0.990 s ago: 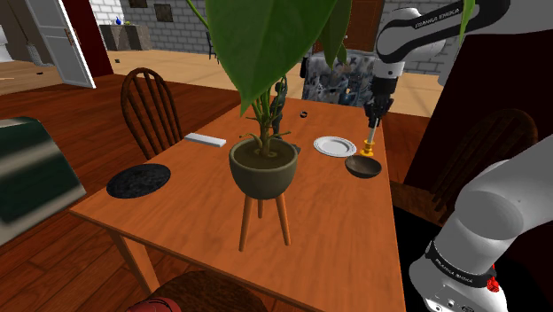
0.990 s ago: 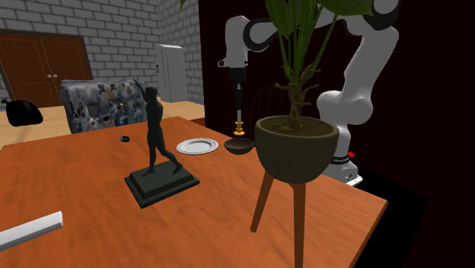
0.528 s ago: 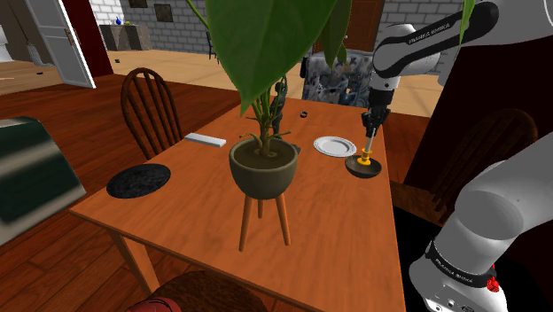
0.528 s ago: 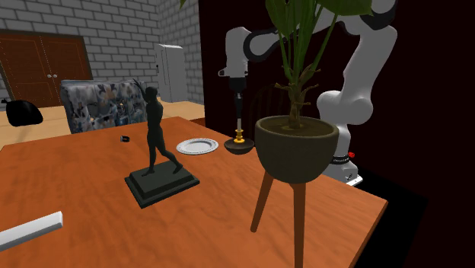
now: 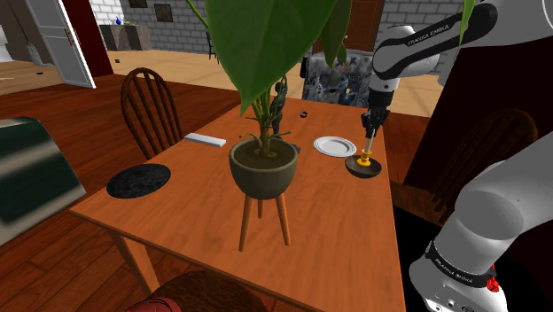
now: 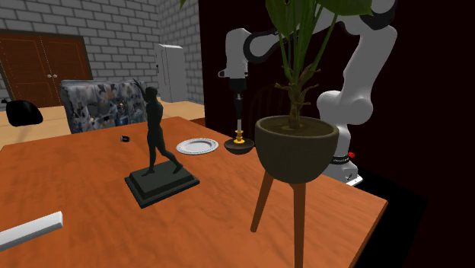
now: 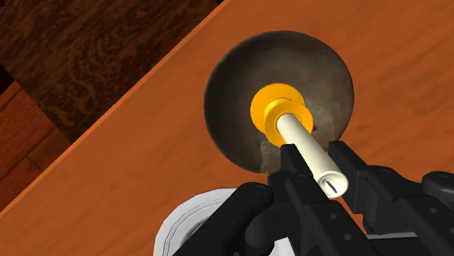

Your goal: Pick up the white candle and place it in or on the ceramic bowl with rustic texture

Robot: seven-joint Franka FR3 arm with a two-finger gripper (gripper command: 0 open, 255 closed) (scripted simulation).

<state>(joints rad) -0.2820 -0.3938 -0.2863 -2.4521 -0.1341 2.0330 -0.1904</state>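
A cream-white candle [image 7: 305, 144] with a yellow holder foot [image 7: 279, 109] stands upright in the dark, rough bowl [image 7: 236, 87]. Its foot sits at the bowl's middle. My gripper [image 7: 318, 161] is shut on the candle's upper end, one black finger on each side. In the shoulder view the gripper [image 5: 371, 122] hangs straight above the bowl [image 5: 363, 169] with the candle [image 5: 369, 144] under it. The second exterior view shows the same: gripper [image 6: 237, 96], candle [image 6: 238, 120], bowl [image 6: 239, 148] near the table's far edge.
A white plate [image 5: 334, 145] lies beside the bowl. A big potted plant on a wooden tripod [image 5: 262, 168] stands mid-table, with a dark statue [image 6: 157, 145] behind it. The table's edge [image 7: 138, 109] runs close by the bowl, with floor beyond. A dark round mat [image 5: 138, 180] and a chair [image 5: 151, 106] are far off.
The gripper has come down with the candle, and the yellow foot has gone from above the bowl into it. Over the last half second almost nothing moved.
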